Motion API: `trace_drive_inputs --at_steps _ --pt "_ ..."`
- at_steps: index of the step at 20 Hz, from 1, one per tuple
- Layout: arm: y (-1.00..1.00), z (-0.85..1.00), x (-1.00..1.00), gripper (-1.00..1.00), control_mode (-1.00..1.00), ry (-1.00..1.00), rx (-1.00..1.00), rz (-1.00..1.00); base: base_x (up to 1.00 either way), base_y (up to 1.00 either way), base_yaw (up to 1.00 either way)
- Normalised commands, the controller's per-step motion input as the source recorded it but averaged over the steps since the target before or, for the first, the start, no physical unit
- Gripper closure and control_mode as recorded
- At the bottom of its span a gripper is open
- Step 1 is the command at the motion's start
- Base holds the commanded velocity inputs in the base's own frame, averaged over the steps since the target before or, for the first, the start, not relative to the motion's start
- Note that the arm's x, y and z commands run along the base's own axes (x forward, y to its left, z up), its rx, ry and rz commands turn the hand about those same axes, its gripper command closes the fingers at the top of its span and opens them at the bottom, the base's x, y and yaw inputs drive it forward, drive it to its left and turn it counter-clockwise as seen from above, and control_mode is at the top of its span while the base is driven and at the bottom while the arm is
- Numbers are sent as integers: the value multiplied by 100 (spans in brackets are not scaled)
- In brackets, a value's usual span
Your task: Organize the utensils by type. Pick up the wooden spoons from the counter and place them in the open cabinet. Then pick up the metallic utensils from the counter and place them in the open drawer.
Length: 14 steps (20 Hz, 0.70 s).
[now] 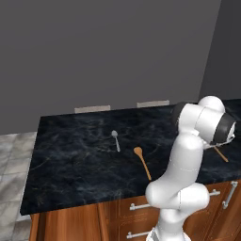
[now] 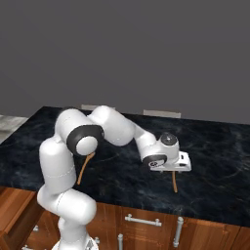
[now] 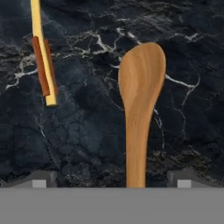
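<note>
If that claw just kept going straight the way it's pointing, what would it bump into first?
Most likely the wooden spoon lying on the black counter. The open claw points down at it, one finger on each side of the handle. How far above it hangs is unclear.

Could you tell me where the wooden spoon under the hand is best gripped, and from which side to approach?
Probably on the handle of the wooden spoon, just behind its bowl, coming straight down from above. It lies flat on the counter, and the narrow handle already runs between the fingertips of the open tool, which could close across its width. The bowl is wider and gently curved, so likely less secure.
</note>
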Motion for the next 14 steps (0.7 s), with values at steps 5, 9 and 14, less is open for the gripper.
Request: trace_drive_inputs --at_steps 5,9,14 --pt "-8 -9 12 -100 -100 0 -11 -5 0 0 0" --pt "-24 -2 18 -100 -100 0 -2 -3 0 0 0" --pt "-33 -4 21 100 -100 7 0 -2 0 0 0"
